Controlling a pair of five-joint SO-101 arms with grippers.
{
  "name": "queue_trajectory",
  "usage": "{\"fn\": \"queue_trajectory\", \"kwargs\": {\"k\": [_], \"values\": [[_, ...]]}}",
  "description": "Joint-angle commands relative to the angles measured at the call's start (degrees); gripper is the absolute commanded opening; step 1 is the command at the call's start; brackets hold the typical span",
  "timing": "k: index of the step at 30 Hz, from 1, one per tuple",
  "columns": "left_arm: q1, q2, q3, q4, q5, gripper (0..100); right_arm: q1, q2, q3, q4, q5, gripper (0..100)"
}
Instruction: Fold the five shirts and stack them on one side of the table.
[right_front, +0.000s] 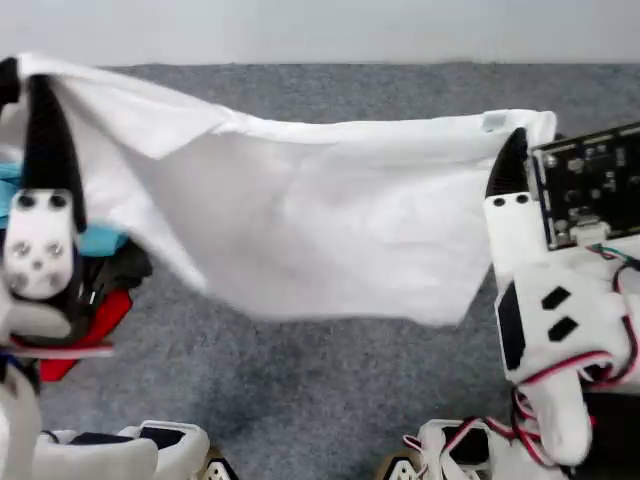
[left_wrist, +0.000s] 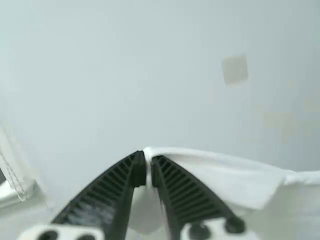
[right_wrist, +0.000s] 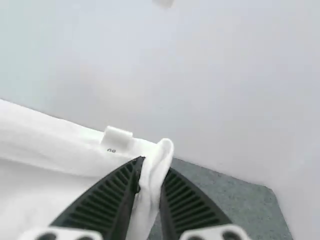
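Observation:
A white shirt (right_front: 330, 215) hangs spread in the air above the grey table (right_front: 300, 400), stretched between both arms. My left gripper (right_front: 35, 85) is shut on its upper left corner; in the left wrist view the black fingers (left_wrist: 172, 187) pinch a white fold (left_wrist: 220, 175) at the gripper (left_wrist: 148, 167). My right gripper (right_front: 515, 140) is shut on the upper right corner near a small label (right_front: 493, 121). In the right wrist view the cloth (right_wrist: 50, 150) bunches between the fingers at the gripper (right_wrist: 150, 172), beside the label (right_wrist: 117, 137).
A pile of other shirts, light blue (right_front: 100, 240), black (right_front: 115, 270) and red (right_front: 85, 335), lies at the table's left side behind the left arm. A circuit board (right_front: 585, 185) sits on the right arm. Pale wall (right_front: 320, 30) runs along the far edge.

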Motion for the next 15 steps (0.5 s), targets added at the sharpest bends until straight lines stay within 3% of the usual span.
{"fn": "queue_trajectory", "kwargs": {"k": [1, 4, 7, 11, 15], "values": [[0.4, 2.1, 4.8, -0.4, 0.3, 2, 0.7, 5.5, -0.8, -1.9, 0.5, 1.0], [0.3, 6.1, 14.1, -3.4, 0.2, 2, 0.5, 14.1, -0.5, -4.9, 0.4, 1.0], [0.2, 12.1, 24.0, -12.9, 0.2, 2, 0.5, 24.5, -0.9, -14.1, 0.3, 1.0], [-1.2, 21.3, 28.8, -37.8, -4.6, 2, 0.5, 37.1, -3.1, -31.6, 0.4, 1.0], [-1.6, 28.9, 25.0, -63.3, -10.6, 2, 0.7, 47.7, -17.8, -41.5, 0.2, 1.0]]}}
